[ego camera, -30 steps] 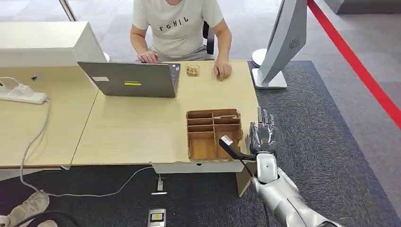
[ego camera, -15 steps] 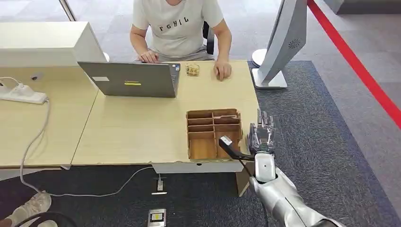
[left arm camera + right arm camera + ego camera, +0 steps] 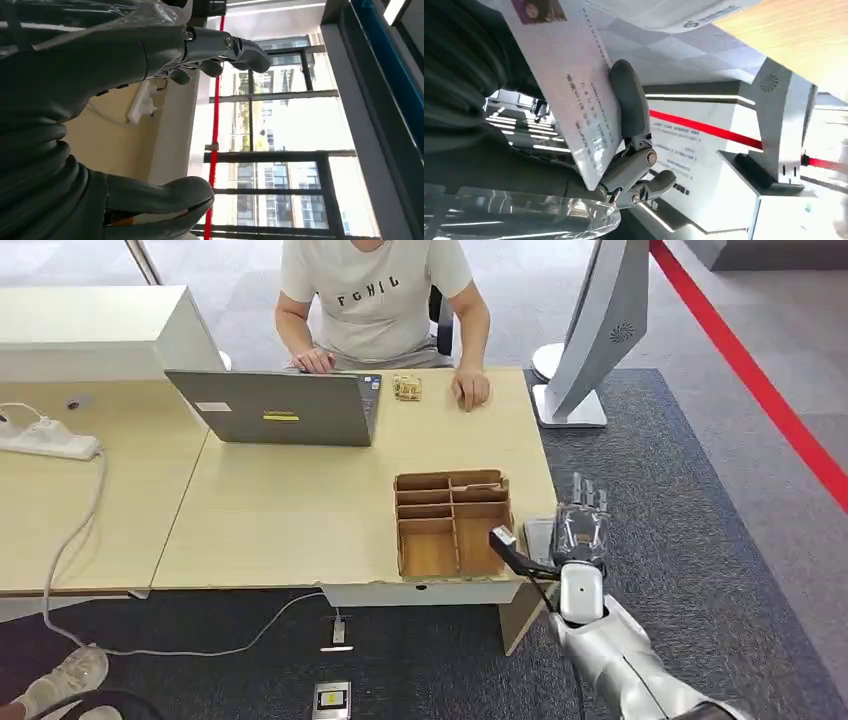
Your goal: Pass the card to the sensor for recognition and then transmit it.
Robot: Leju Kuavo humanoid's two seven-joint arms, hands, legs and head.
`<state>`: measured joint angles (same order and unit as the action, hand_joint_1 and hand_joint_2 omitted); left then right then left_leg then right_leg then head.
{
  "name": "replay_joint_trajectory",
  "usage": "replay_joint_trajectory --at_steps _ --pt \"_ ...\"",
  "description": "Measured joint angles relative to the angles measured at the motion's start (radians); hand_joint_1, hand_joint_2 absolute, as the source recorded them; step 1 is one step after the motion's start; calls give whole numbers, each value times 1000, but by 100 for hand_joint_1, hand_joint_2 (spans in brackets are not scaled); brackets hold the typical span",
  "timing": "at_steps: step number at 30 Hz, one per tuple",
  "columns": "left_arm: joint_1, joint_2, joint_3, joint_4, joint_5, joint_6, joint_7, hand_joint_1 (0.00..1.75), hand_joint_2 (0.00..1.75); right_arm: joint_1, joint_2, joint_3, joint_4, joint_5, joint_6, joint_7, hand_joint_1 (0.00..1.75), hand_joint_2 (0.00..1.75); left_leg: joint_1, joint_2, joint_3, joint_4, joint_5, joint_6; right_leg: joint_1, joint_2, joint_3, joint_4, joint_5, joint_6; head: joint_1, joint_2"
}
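Observation:
My right hand (image 3: 578, 528) is raised, fingers up, just off the table's right edge beside the cardboard divider box (image 3: 450, 523). It holds a pale ID card (image 3: 574, 85) with a small photo and printed lines, the thumb (image 3: 629, 100) pressing the card against the fingers. In the head view the card (image 3: 540, 537) shows as a grey patch at the palm. The white sensor stand (image 3: 592, 330) rises from the floor past the table's far right corner, well beyond the hand, and also appears in the right wrist view (image 3: 784, 125). My left hand (image 3: 150, 55) has its fingers apart and holds nothing.
A person (image 3: 375, 300) sits at the far side of the wooden table (image 3: 290, 520) behind a grey laptop (image 3: 275, 408). A small brown object (image 3: 406, 387) lies near the person's hand. A power strip (image 3: 45, 440) and its cable lie at the left. Dark carpet and a red barrier belt strung above the floor are at the right.
My right hand with the card has moved to the right and a little nearer to me, away from the divider box and off the table's edge. The person has stayed put.

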<state>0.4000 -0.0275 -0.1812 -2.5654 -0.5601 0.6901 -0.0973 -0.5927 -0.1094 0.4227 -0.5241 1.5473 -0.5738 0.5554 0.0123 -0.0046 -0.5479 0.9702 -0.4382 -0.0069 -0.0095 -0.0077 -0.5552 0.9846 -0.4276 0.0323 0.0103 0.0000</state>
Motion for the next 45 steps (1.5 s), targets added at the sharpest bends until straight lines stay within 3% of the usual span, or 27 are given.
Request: replay_joint_trajectory --at_steps 9,17,22,29,45 --pt "-13 53 0 -2 86 0 -5 0 175 33 -44 0 -51 -9 -22 -3 175 175 0 0 0 0 0 0 0 0 0 0 0 0 0 0" --pt "-16 102 0 -2 195 0 -67 0 175 75 -59 -12 -234 -70 -52 -80 175 175 0 0 0 0 0 0 0 0 0 1 0 0 0 0" --pt "-12 118 0 -2 245 0 -122 0 175 82 -45 -21 -384 -167 -53 -133 175 175 0 0 0 0 0 0 0 0 0 1 0 0 0 0" --pt "-4 120 0 -2 266 0 -148 0 175 62 -17 -26 -506 -240 -33 -143 175 175 0 0 0 0 0 0 0 0 0 1 0 0 0 0" --pt "-65 135 -7 26 426 0 -246 0 175 -51 56 -16 -556 -225 34 -143 175 175 0 0 -1 0 0 0 0 0 -1 1 0 0 0 0"
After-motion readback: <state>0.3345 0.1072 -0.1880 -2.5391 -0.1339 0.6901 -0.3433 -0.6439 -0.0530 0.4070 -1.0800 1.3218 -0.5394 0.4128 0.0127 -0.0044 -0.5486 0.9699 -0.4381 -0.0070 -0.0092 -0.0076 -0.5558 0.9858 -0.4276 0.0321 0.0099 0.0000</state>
